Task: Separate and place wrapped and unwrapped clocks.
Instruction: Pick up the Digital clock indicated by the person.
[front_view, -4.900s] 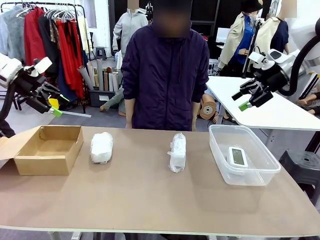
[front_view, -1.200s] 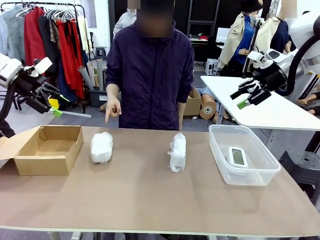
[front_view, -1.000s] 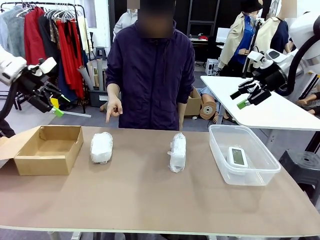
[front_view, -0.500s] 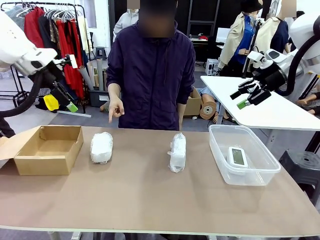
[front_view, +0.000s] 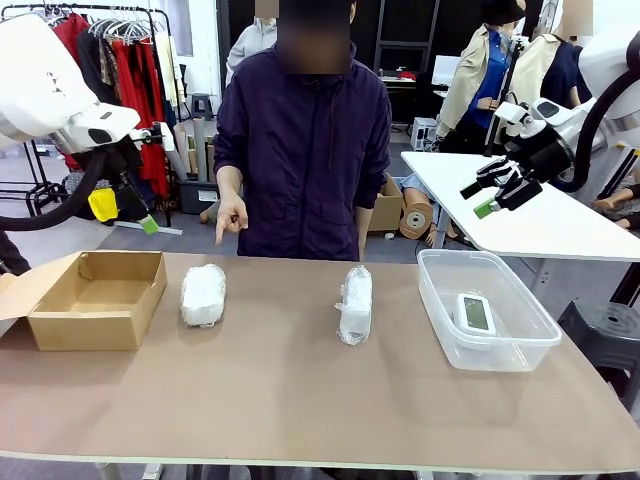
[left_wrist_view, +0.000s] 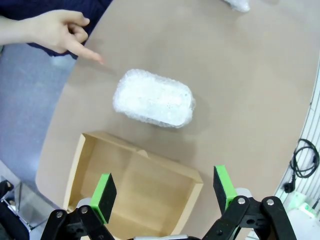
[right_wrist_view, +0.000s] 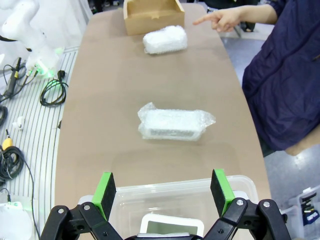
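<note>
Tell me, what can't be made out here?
- Contents of the two wrapped bundles, front view: the whitish wrap hides them.
- Bare clock display, front view: too small to read.
- Same clock, right wrist view: cut off by the bottom edge.
- Cardboard box, left wrist view: near end cut off.

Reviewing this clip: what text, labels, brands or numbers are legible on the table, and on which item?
No text can be read.
Bare clock screen: too small to tell whether digits show.
Cardboard box: no print on the faces that show.
Wrapped bundle near the box and middle wrapped bundle: no label visible through the wrap.
</note>
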